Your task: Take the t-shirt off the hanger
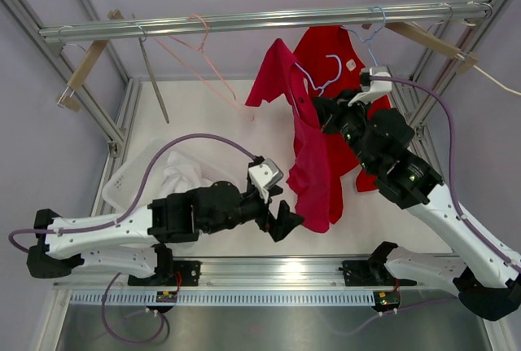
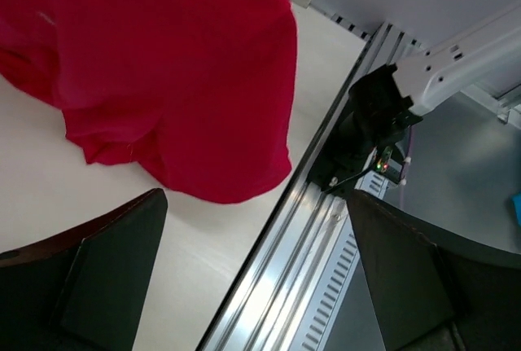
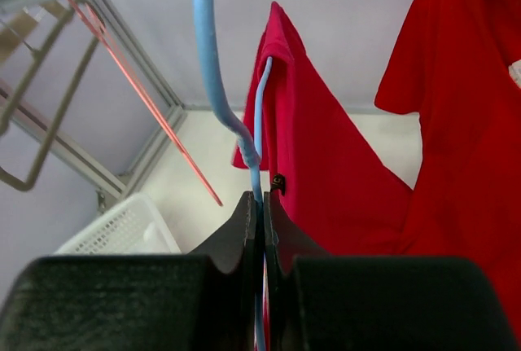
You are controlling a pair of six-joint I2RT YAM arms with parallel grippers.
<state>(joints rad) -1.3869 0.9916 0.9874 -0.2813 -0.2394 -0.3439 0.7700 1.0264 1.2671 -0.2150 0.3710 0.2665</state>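
A red t-shirt [image 1: 313, 151] hangs draped over a light blue wire hanger [image 1: 316, 82], with one sleeve spread to the left and its lower part drooping toward the table. My right gripper [image 1: 320, 111] is shut on the blue hanger wire [image 3: 210, 66], pinched between its fingertips [image 3: 262, 204], with the shirt [image 3: 326, 164] just beyond. My left gripper [image 1: 285, 217] is open and empty beside the shirt's lower hem. In the left wrist view the red cloth [image 2: 163, 66] hangs above and ahead of the spread fingers [image 2: 98, 278].
A metal rail [image 1: 260, 21] crosses the back and carries an empty pink hanger [image 1: 203, 50]. A white basket [image 1: 151, 176] holding white cloth sits at the left. Frame posts stand on both sides. The aluminium track [image 2: 301, 253] runs along the near edge.
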